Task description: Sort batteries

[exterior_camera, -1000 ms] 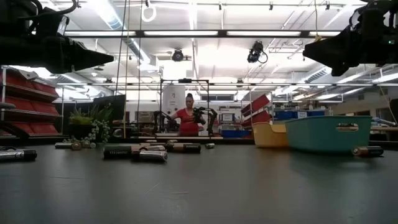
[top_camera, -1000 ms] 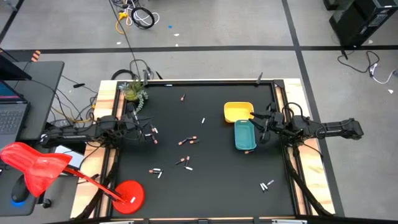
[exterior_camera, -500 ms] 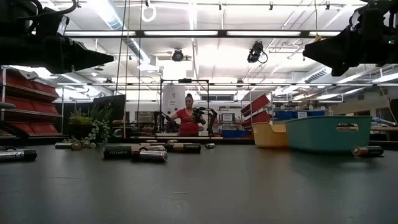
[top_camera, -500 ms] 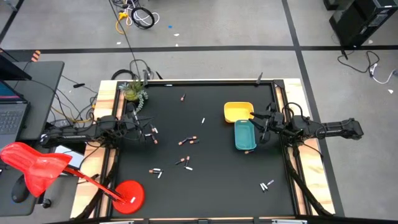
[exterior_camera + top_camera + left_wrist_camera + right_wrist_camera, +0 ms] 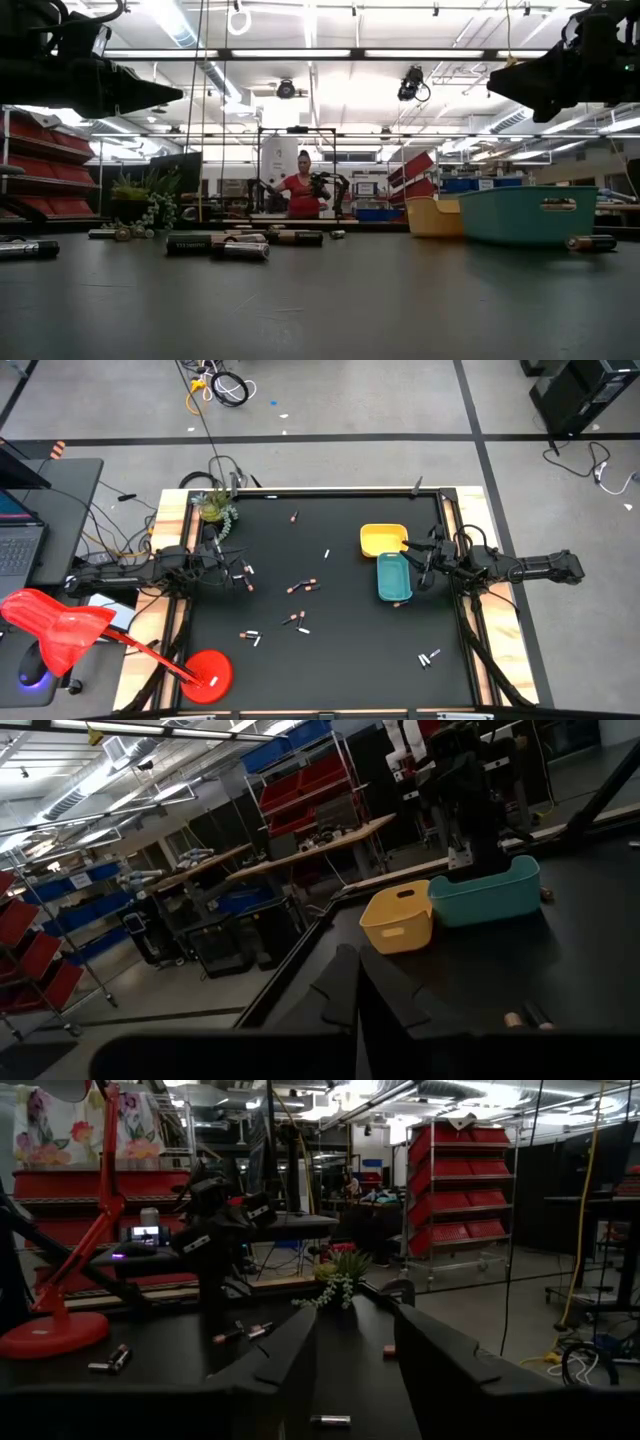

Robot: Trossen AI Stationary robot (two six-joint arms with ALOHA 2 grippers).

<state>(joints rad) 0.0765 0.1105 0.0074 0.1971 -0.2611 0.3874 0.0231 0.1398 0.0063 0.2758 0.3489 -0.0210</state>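
Observation:
Batteries lie scattered singly and in pairs on the black table: near its middle (image 5: 305, 586), toward the near side (image 5: 295, 619), at the near right (image 5: 428, 657), and close to my left gripper (image 5: 245, 572). A yellow tray (image 5: 383, 540) and a teal tray (image 5: 393, 577) stand side by side at the right. My left gripper (image 5: 222, 556) hovers level at the table's left edge, shut and empty (image 5: 355, 970). At the right edge, beside the teal tray, my right gripper (image 5: 418, 565) hovers level and open, with nothing between its fingers (image 5: 352, 1315).
A small potted plant (image 5: 215, 508) stands at the far left corner. A red lamp's base (image 5: 210, 672) sits at the near left corner. One battery (image 5: 399, 603) lies just near of the teal tray. A person (image 5: 300, 195) is in the room beyond the table.

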